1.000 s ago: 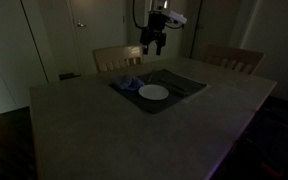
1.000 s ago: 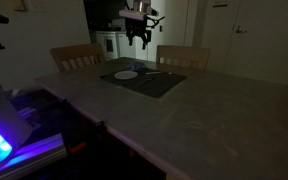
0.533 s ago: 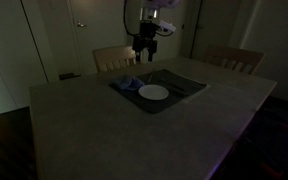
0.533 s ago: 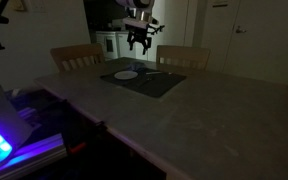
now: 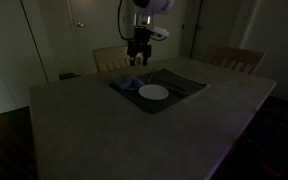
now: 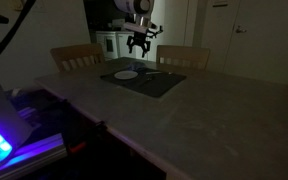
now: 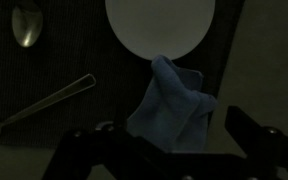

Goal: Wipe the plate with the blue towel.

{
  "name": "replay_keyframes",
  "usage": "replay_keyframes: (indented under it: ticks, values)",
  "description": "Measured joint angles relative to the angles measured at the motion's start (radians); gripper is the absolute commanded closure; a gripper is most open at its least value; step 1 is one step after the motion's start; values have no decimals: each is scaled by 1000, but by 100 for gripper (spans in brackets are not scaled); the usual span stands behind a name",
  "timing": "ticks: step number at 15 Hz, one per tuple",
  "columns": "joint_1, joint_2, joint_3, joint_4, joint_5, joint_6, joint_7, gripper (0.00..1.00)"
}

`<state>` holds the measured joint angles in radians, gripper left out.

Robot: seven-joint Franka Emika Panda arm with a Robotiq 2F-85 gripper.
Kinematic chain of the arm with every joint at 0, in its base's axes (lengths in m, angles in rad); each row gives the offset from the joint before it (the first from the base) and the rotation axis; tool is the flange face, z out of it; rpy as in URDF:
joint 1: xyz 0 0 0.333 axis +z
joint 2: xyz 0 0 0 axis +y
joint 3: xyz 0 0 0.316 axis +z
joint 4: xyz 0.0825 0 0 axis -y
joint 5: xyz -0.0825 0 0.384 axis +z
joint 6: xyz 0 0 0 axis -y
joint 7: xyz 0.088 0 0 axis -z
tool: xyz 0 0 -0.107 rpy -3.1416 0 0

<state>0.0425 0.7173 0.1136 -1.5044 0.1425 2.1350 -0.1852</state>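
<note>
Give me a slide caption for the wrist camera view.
Open claw hovers over the blue towel, which touches the white plate; a spoon lies nearby on the dark mat.

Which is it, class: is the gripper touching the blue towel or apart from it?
Apart. In an exterior view the gripper hangs in the air above the blue towel, with a clear gap between them.

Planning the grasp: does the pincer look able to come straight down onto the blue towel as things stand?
Probably yes. The pincer hangs open above the blue towel with nothing between them; only the towel's tip meets the plate.
</note>
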Motion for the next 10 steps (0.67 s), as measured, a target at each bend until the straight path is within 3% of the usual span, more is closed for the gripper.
replay_keyframes:
  ticks: [10]
  values:
    - [74, 89, -12, 58, -122, 5, 75, 0]
